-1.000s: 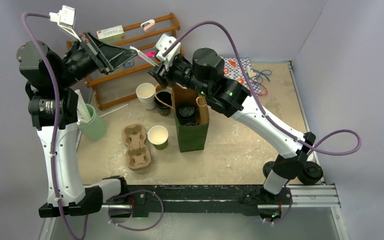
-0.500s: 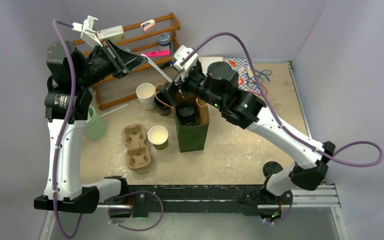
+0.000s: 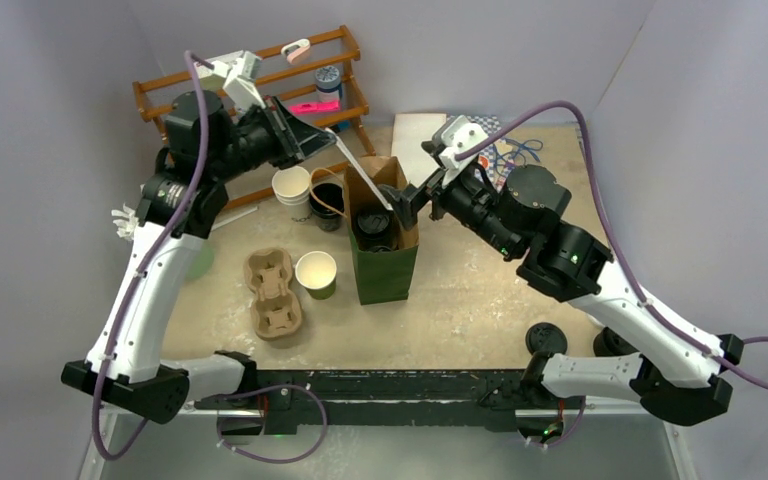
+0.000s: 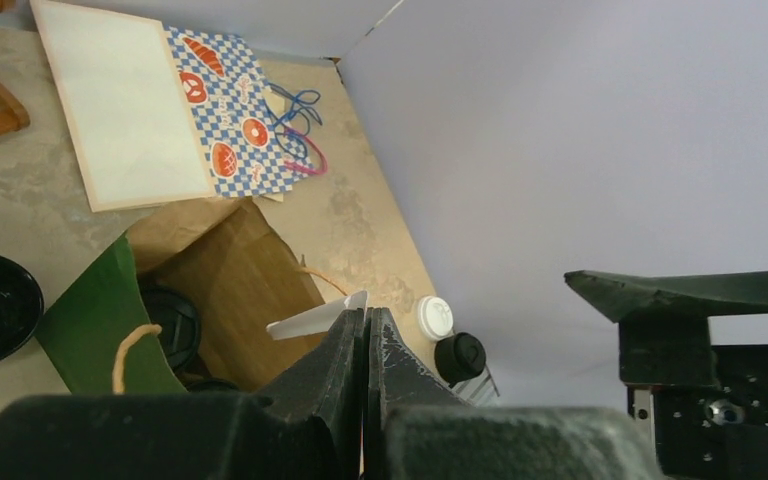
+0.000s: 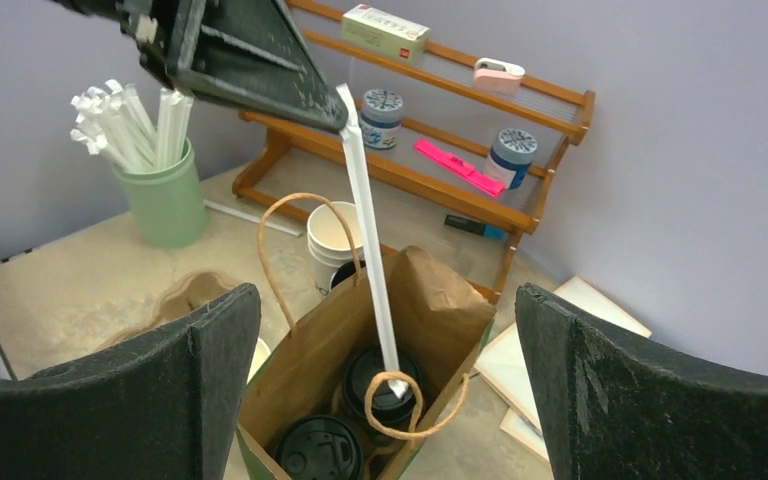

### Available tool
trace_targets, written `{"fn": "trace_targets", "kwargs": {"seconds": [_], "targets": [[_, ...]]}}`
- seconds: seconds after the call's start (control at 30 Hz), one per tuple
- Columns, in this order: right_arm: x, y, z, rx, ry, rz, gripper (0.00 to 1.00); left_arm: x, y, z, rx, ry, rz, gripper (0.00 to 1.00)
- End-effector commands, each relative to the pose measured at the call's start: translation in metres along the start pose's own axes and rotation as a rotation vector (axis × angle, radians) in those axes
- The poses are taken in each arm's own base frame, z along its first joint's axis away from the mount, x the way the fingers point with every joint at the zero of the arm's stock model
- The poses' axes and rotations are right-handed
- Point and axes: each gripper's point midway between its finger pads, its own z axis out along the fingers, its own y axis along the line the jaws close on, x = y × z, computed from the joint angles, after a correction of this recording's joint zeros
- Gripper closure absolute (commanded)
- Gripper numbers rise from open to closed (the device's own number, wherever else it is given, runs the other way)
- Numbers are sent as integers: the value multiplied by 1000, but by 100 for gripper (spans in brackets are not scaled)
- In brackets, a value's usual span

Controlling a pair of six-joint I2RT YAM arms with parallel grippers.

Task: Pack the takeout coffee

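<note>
- Over the green bag, a wrapped straw is held by the left fingers, which are pinched shut on its top end.
- The coffee cup is seen standing inside the bag with its black lid on, next to another lidded cup.
- The straw's low tip hangs in the air above that lid, by the rope handle. If it is pushed down too far, the straw could be bent or the cup tipped.
- If the straw is let go while slanted, it could be caught by the handle or slide out over the bag's edge.
- The right fingers are spread wide with nothing held, just beside the bag's rim. The bag could be bumped and knocked over.
</note>
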Motion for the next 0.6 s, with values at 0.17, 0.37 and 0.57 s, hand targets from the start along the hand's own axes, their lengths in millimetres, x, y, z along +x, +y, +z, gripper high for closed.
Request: {"fn": "trace_targets", "kwargs": {"seconds": [0.17,0.37,0.57], "targets": [[-7,-18,-13,92,-18,7,1,11,-10,46,-110,-121,255,81],[-4,-22,-12,111,-13,-17,2,36,-24,50,-115,-29,372,25],[2,-22,-7,122,1,-31,1,-4,-30,14,-210,-171,353,18]]}}
